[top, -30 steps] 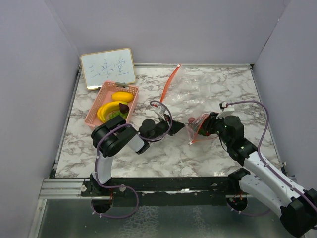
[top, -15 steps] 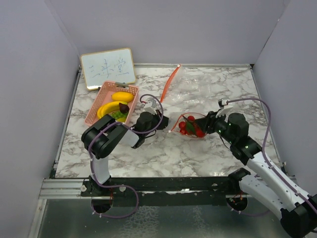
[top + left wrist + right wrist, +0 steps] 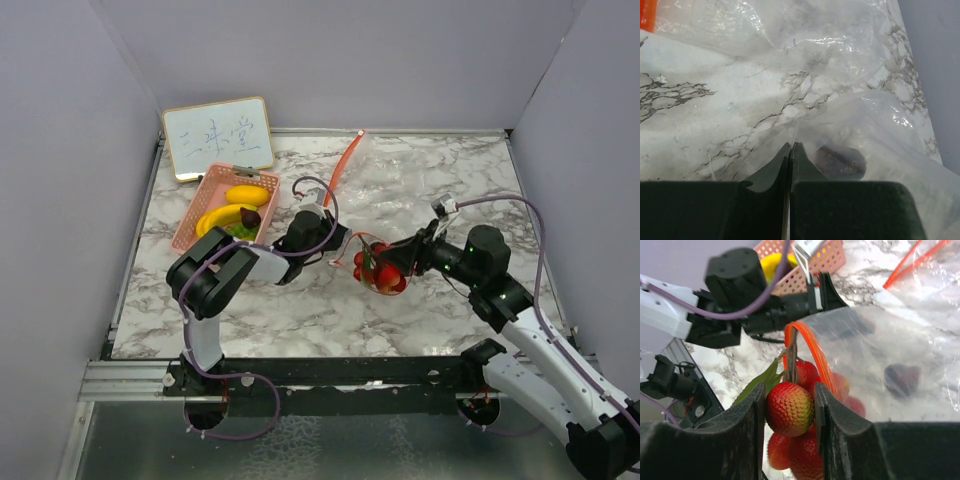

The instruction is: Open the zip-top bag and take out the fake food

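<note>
The clear zip-top bag [image 3: 362,248] with an orange zip rim [image 3: 807,347] hangs between my two grippers above the table. My left gripper [image 3: 337,242] is shut on a thin edge of the bag's film [image 3: 796,131]. My right gripper [image 3: 789,410] is shut on a berry of the red berry cluster [image 3: 377,268], which hangs at the bag's mouth with its green leaf [image 3: 757,385]. A dark purple piece [image 3: 901,379] lies inside the bag and also shows in the left wrist view [image 3: 840,160]. A banana [image 3: 222,218] and a lemon [image 3: 246,194] lie in the pink basket.
The pink basket [image 3: 190,215] stands at the left, close behind my left arm. A small whiteboard [image 3: 218,137] leans at the back left. More clear plastic [image 3: 430,180] with an orange strip [image 3: 345,165] lies at the back. Grey walls enclose the table.
My left gripper has shifted down and toward the back with the bag's edge. The crumpled bag has stretched open, and the berry cluster now hangs at its mouth in my right gripper.
</note>
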Controlling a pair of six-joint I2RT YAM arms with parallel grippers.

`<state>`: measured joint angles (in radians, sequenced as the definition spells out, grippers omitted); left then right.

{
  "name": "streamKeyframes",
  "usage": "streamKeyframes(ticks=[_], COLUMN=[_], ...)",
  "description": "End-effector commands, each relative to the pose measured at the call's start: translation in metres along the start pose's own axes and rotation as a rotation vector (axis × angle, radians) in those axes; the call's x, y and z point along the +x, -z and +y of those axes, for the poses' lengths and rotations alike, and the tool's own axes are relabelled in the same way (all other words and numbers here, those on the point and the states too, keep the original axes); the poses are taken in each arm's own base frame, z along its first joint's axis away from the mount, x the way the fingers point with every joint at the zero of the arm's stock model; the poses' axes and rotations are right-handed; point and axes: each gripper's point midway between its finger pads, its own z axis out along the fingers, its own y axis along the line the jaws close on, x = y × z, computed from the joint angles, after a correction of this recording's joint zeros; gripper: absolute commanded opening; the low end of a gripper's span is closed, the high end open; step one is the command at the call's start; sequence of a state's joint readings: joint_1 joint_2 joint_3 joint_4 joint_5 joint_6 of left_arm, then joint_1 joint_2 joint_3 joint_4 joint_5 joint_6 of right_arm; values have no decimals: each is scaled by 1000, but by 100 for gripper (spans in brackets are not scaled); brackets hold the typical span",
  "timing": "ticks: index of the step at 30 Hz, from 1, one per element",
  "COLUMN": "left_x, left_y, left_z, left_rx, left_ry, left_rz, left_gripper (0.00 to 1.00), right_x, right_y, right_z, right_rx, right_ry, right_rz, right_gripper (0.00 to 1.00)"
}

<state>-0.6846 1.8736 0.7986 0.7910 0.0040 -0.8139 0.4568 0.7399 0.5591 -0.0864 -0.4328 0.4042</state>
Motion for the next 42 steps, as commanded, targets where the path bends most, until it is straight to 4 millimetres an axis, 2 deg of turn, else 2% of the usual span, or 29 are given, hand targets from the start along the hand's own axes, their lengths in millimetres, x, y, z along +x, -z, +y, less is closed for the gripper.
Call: streamKeyframes(ticks=[1,5,9,15,18,21,23,26,27,29,30,36,42], left_x=[16,16,11,5,-1,-8,-12,-31,-36,-45,-48,-49,-60], left_y=[-4,-7,-5,2,14,26,32,45,49,57,61,89,129], left_z=[29,41,47,31,12,-6,-18,-23,-22,-18,-15,14,14], left_rx=[-91,-74,-92,-33,32,55,72,20,-5,-50,-75,-200,-230], left_ry=[-6,82,75,101,87,25,-34,-85,-93,-100,-104,-71,-120], left_rz=[38,74,68,55,42,43,66,28,14,-6,-15,-63,-116], left_gripper=[0,0,0,0,3,24,48,77,85,91,90,65,63], right_x=[-47,-53,-63,-72,-86,-102,-111,-129,-134,-146,-154,-196,-209], right_y=[9,15,24,14,8,0,-4,-12,-16,-25,-29,-49,-91], right_z=[32,42,44,38,36,28,25,12,6,1,2,10,3], right_rx=[-100,-135,-117,-91,-72,-26,-6,64,95,120,115,79,10], right_ry=[57,84,90,87,103,122,129,119,110,105,105,98,146], right_rz=[-103,-128,-183,-179,-200,-218,-231,-281,-286,-291,-302,-361,-399], right_gripper=[1,1,1,1,1,1,1,1,1,1,1,1,1])
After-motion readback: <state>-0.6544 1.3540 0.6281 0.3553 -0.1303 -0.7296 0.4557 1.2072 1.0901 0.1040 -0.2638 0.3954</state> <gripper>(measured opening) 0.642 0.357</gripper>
